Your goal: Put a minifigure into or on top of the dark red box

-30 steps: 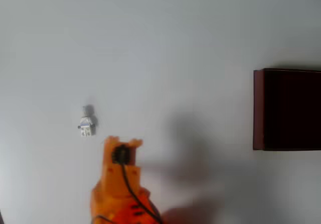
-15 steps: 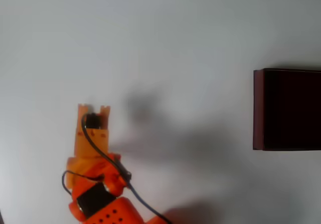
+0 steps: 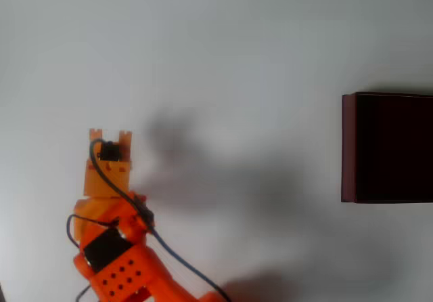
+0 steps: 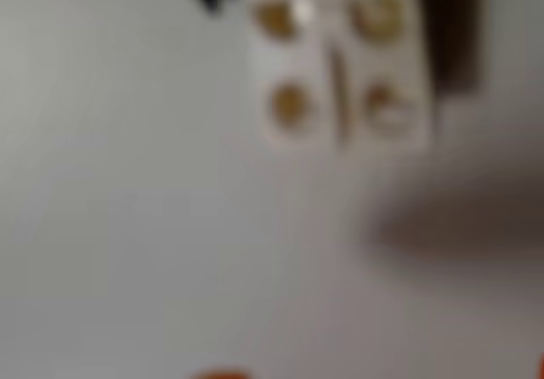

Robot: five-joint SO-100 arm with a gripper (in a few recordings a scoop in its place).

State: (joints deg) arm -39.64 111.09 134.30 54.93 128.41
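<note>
Risk: gripper, jaws part open, hides blurred minifigure; misjudged closure could topple it, far from box.

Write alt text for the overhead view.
An orange robot arm reaches up from the bottom left, its gripper over a white table. A dark red box with a nearly black interior sits at the right edge, far from the arm.

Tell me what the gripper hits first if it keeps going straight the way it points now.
Probably the minifigure: the blurred wrist view shows its leg undersides close ahead. Overhead, the gripper points up-picture, and beyond it lies bare table.
</note>
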